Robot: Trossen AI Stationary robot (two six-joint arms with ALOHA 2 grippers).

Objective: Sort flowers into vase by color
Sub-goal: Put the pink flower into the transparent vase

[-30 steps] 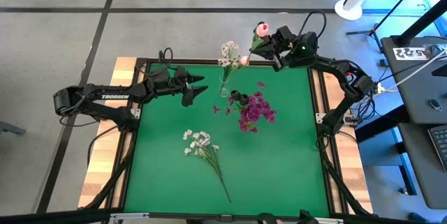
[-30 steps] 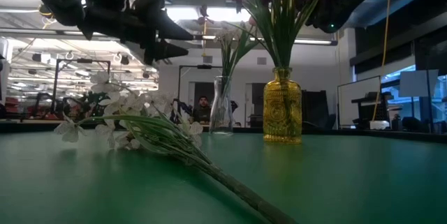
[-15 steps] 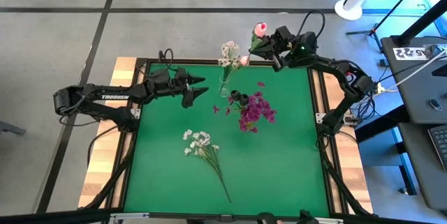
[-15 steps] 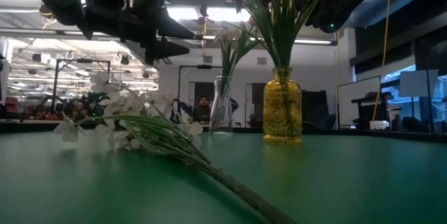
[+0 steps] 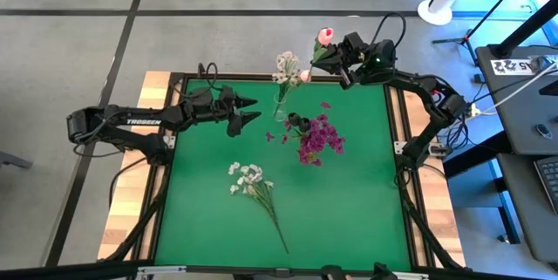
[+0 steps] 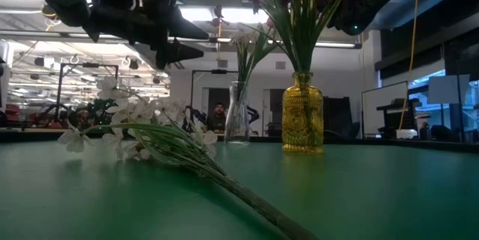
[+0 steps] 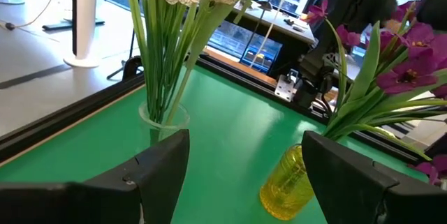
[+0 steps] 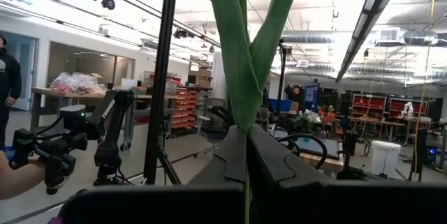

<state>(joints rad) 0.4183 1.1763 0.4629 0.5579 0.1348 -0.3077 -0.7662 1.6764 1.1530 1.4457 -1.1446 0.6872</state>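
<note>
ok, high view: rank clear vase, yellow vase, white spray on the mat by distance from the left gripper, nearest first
1. Clear vase, just right of the left gripper, near the far edge.
2. Yellow vase, farther right, under the purple flowers.
3. White spray, lying flat toward the near side.

Overhead and table-level cameras share both vases [image 5: 291, 120].

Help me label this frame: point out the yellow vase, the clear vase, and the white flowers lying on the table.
yellow vase [image 6: 302, 113], low view, middle of its body
clear vase [image 6: 237, 119], low view, its glass body
white flowers [image 5: 248, 178], high view, the blossom cluster
</note>
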